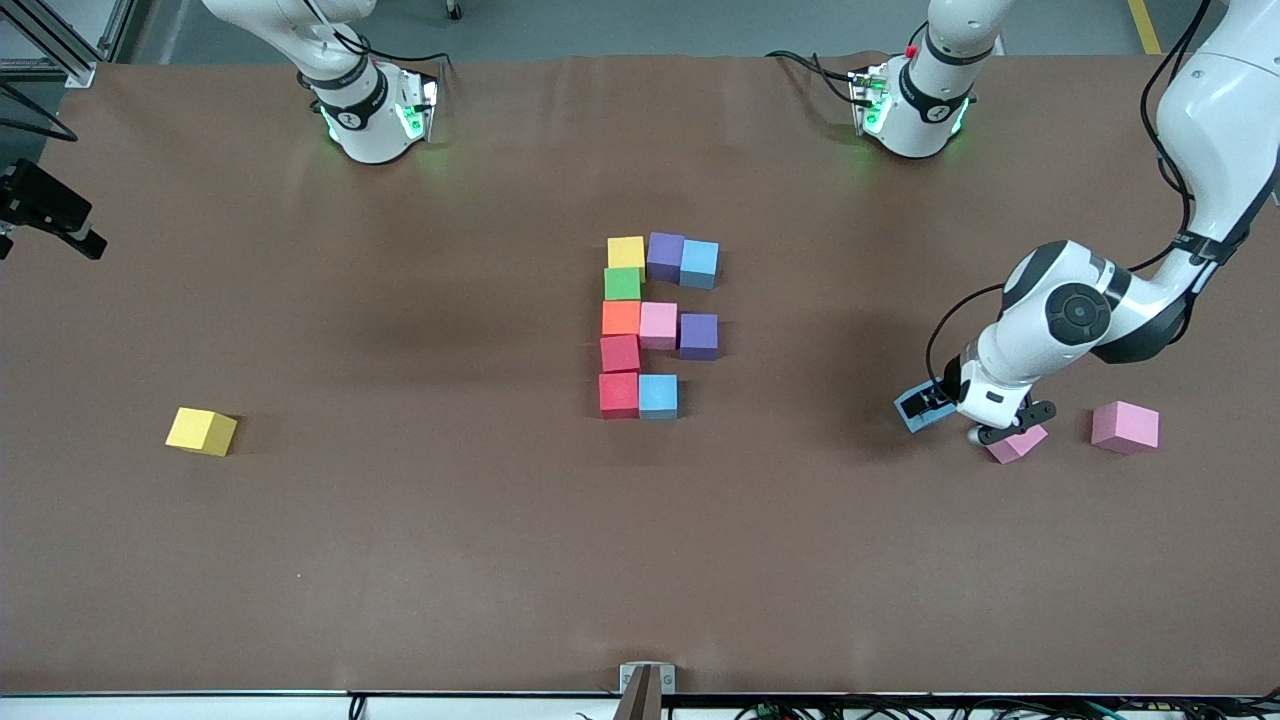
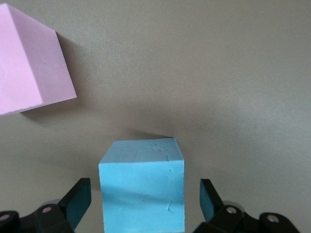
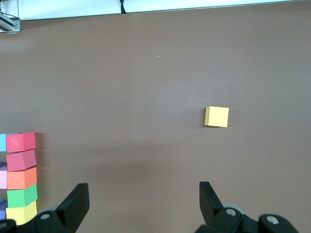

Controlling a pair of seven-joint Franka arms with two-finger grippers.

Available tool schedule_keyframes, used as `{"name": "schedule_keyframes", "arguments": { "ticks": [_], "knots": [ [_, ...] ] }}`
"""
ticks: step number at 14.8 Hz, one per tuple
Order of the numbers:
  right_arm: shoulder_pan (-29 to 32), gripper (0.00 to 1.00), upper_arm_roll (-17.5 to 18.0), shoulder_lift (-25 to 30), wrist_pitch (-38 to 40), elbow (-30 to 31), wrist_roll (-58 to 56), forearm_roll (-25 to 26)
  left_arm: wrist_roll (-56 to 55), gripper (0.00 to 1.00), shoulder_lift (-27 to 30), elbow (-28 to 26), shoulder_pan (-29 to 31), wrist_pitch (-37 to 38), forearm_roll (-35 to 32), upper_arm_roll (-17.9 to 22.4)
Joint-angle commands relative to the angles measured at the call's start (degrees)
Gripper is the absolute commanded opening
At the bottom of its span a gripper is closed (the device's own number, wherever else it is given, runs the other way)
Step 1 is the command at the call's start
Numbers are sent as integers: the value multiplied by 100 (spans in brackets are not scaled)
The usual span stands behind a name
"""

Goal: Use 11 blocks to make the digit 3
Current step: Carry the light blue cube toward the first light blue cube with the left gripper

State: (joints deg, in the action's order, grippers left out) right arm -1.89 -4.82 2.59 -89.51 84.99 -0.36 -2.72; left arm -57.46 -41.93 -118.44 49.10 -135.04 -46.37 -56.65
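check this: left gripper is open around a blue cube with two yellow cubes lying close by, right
Not quite: the two cubes close by are pink, not yellow, as the front view shows. The left gripper is indeed open around the blue cube, its fingers clear of the sides.

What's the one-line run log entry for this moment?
left gripper: open, straddling blue block | right gripper: open, waiting | digit 3: ten blocks placed

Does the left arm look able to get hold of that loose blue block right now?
Probably yes. The left gripper is open around the blue block, a finger on each side with gaps, nothing between. The nearest pink block lies apart.
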Motion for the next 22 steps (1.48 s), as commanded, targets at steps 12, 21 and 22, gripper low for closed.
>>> {"name": "schedule_keyframes", "arguments": {
  "ticks": [12, 21, 22],
  "knots": [
    [-22, 100, -1, -30, 21, -70, -8, 35, -3031, 7, -131, 1768, -2648, 628, 855, 531],
    [-22, 100, -1, -30, 21, -70, -8, 35, -5545, 3, -219, 2861, -5373, 664, 1850, 2068],
    [-22, 100, -1, -30, 21, -70, -16, 35, -5904, 4, -210, 2905, -5620, 655, 1869, 2393]
  ]
}}
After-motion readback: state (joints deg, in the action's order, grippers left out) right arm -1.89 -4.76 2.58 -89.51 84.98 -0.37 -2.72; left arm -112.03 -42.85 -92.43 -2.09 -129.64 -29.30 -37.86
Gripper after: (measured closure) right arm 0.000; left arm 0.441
